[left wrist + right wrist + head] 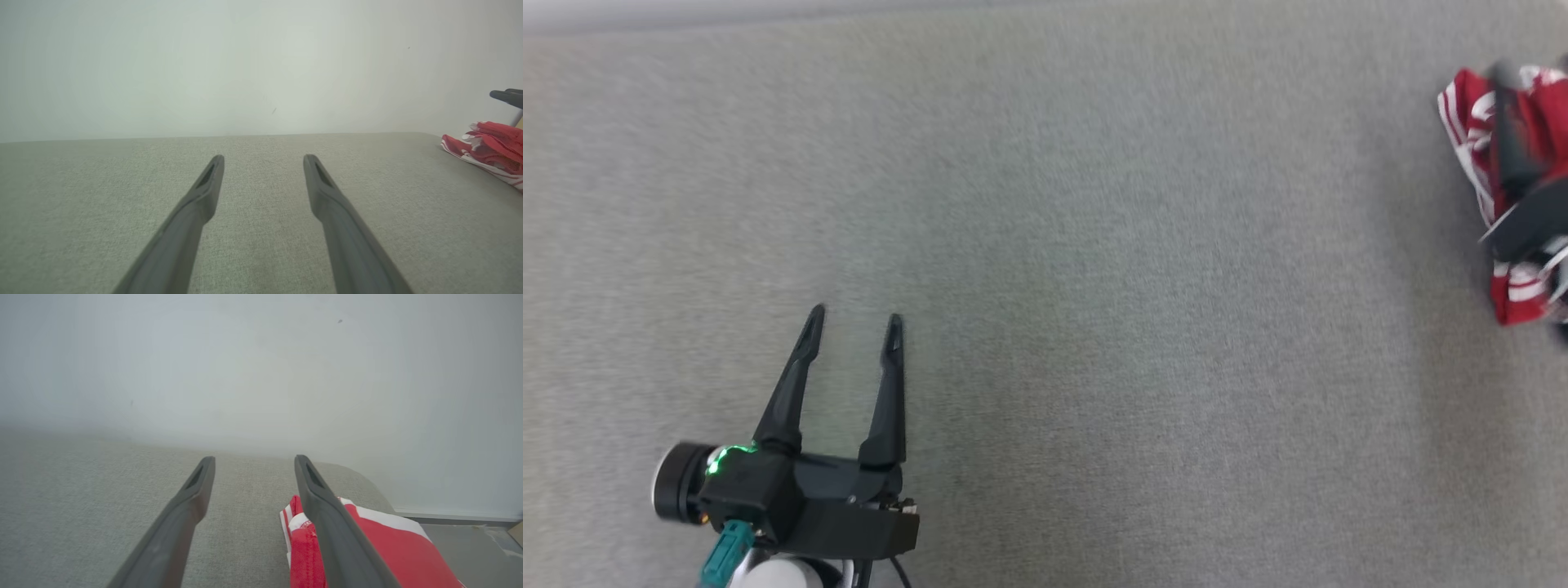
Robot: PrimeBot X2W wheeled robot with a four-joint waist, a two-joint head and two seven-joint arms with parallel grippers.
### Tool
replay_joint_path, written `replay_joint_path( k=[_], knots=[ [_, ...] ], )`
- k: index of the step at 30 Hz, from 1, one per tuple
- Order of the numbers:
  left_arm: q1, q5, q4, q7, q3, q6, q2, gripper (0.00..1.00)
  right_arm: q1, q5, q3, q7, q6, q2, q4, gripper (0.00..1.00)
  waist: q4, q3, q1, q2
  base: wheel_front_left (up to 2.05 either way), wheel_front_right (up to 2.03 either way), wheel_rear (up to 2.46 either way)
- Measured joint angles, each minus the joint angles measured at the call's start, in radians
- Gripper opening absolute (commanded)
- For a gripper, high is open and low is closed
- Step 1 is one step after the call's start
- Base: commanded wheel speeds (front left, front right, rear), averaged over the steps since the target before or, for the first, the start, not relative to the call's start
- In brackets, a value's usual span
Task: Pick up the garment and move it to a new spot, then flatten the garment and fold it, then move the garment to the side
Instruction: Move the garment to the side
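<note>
1. Left gripper (856,318), fingers apart, sits over the grey fabric surface (1094,286).
2. Right gripper (254,458), fingers apart, clamps nothing; the red-and-white garment (400,547) lies beneath one finger.
3. Its wrist view puts the garment by the surface's rounded corner; the head view blurs it.

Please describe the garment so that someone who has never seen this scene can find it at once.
Start from the wide grey fabric surface and go to its edge on the robot's right, near a rounded corner. There the garment lies bunched in a heap, below the open right gripper. Its bright red cloth with white stripes stands out against the plain grey surface and the dark gripper fingers.
</note>
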Motion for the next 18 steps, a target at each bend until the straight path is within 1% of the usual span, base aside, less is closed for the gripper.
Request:
replay_joint_path(
  k=[6, 11, 14, 18],
  knots=[
    [0.041, -0.038, 0.053, 0.000, 0.032, 0.039, -0.014, 1.00, 0.167, -0.004, 0.009, -0.009, 0.000, 0.082, -0.134, 1.00, 0.033, -0.072, 0.0000, 0.0000, 0.00, 0.00, 0.00],
    [0.076, -0.090, 0.095, 0.000, 0.042, 0.060, -0.018, 1.00, 0.315, -0.075, -0.036, -0.010, 0.000, 0.174, -0.261, 1.00, 0.062, -0.138, -0.0001, 0.0000, 0.00, 0.00, 0.00],
    [0.100, -0.116, 0.108, 0.000, 0.038, 0.071, -0.019, 1.00, 0.424, -0.110, -0.104, -0.010, 0.000, 0.242, -0.320, 1.00, 0.081, -0.181, -0.0001, 0.0000, 0.00, 0.00, 0.00],
    [0.133, -0.144, 0.083, 0.000, 0.037, 0.084, -0.020, 1.00, 0.543, -0.210, -0.202, -0.010, 0.000, 0.313, -0.428, 1.00, 0.105, -0.240, -0.0002, 0.0000, 0.00, 0.00, 0.00]
  ],
)
